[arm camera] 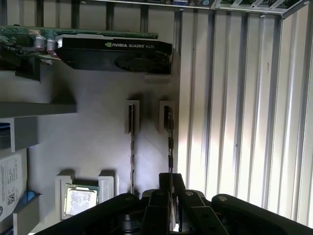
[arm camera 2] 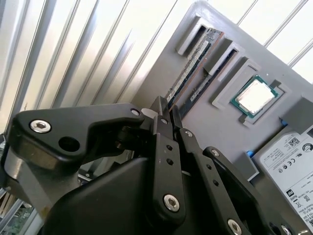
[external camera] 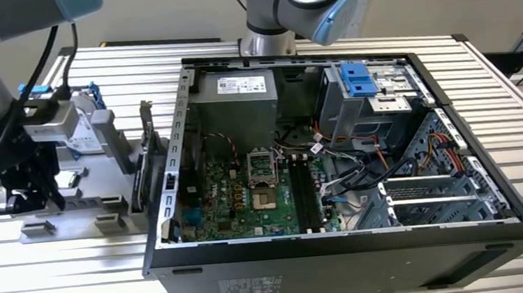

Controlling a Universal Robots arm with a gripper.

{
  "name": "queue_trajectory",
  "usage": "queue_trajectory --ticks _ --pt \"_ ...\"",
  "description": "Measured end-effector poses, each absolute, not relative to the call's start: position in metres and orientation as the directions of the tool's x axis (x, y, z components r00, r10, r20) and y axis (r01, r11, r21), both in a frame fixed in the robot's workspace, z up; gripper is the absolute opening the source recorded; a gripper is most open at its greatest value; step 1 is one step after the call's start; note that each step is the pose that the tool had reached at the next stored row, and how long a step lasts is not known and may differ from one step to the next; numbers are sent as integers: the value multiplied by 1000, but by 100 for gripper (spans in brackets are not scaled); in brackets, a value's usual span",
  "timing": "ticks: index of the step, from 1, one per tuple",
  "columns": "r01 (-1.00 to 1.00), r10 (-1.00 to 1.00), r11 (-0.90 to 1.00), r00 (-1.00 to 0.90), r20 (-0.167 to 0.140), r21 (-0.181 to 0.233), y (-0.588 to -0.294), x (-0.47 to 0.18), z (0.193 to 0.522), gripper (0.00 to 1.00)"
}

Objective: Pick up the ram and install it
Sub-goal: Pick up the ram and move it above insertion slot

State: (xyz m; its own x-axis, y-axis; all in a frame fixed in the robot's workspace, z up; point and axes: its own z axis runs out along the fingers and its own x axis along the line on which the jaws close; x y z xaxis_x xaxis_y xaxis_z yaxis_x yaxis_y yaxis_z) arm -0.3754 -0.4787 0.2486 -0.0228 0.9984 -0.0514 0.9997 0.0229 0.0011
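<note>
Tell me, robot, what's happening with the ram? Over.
Gripper fingers shut on the ram. Ram on edge above grey tray slots. Second stick alongside, not touching.

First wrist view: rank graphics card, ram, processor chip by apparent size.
1. graphics card: clearly largest.
2. ram: seen edge-on, longer than the chip but only a thin sliver.
3. processor chip: shorter, though it covers more area than the ram, so places two and three are unsure.

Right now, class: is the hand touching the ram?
Yes. In the first wrist view the ram runs right up to the hand and in between its shut fingers.
</note>
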Motion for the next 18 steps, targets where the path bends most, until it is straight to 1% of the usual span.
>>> queue_trajectory --ticks 18 --pt "1000 998 23 -23 -51 1 -479 -376 263 0"
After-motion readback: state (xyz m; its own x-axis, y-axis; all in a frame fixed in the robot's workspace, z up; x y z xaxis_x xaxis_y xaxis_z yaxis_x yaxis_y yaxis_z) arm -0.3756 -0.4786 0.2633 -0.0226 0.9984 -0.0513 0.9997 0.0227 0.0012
